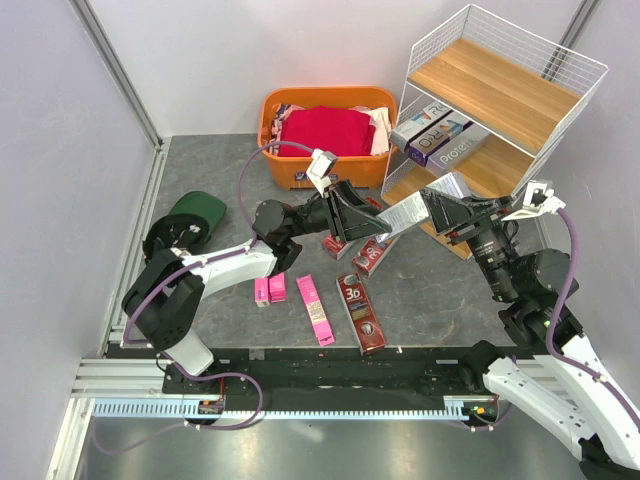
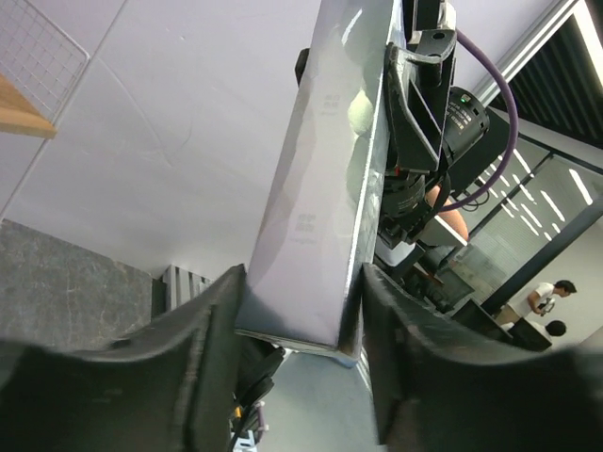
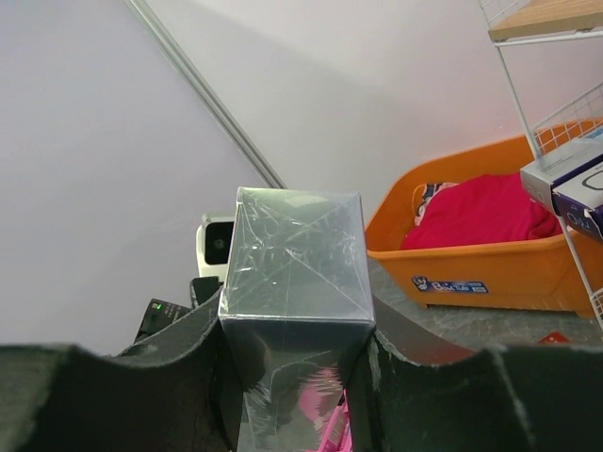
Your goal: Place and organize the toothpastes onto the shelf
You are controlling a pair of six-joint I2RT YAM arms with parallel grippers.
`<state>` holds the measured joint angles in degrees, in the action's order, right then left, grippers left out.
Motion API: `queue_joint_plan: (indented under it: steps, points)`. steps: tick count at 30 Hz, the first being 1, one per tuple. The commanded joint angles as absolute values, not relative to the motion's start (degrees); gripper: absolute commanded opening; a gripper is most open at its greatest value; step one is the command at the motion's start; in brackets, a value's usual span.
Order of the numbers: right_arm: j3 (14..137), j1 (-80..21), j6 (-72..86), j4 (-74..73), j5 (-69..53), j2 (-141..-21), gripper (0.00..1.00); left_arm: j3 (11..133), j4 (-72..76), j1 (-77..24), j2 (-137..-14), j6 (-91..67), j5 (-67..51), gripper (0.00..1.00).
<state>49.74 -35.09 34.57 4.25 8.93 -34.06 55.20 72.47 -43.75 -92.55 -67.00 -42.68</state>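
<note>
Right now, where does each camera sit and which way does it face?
Top external: above and behind the robot, looking down on the table, shelf and orange basket; both arms show, with left gripper and right gripper each gripping the silver box.
Left wrist: rides its arm, looking up along the box toward the right gripper; its own fingers flank the box.
Right wrist: rides its arm, facing the basket; its own fingers flank the box's end.
Shared: all three show the silver box.

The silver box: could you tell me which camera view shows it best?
Top external: the silver box shows at nearly full length. Left wrist shows one long side; right wrist only its end face.
</note>
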Motion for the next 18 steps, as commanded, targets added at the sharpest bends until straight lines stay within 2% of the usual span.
queue_joint_plan:
  steps: [1,3,4,6,7,10,14,15,18]
  points:
    - [50.80,-35.16,34.89,7.47,10.01,-33.31,0.16,57.30,77.07,-44.12,-93.60,-69.08,-44.12,0.43]
    - [50.98,-35.16,34.72,6.94,10.46,-33.31,0.27,57.04,77.78,-44.03,-93.87,-69.69,-44.21,0.28]
    - [50.98,-35.16,34.63,6.68,11.16,-33.22,0.43,56.78,78.39,-43.95,-93.95,-70.05,-43.95,0.27]
    - [51.33,-35.16,34.19,6.15,11.95,-33.31,0.57,56.34,78.31,-43.95,-93.87,-70.14,-43.68,0.26]
    - [51.59,-35.16,33.49,5.80,12.21,-33.40,0.69,55.55,78.40,-43.60,-93.69,-70.14,-43.16,0.25]
    - [53.26,-35.16,32.08,3.26,14.23,-33.92,0.81,53.45,78.22,-42.81,-93.43,-70.14,-42.02,0.22]
    - [54.32,-35.16,30.42,0.27,19.15,-33.23,0.89,50.72,77.96,-41.75,-93.52,-70.40,-41.05,0.17]
    - [54.32,-35.16,30.15,0.18,19.94,-32.79,0.94,49.76,77.70,-41.49,-93.60,-70.40,-40.70,0.17]
    - [54.14,-35.24,29.18,0.18,22.41,-31.38,0.96,49.13,74.37,-41.22,-94.13,-69.09,-39.73,0.17]
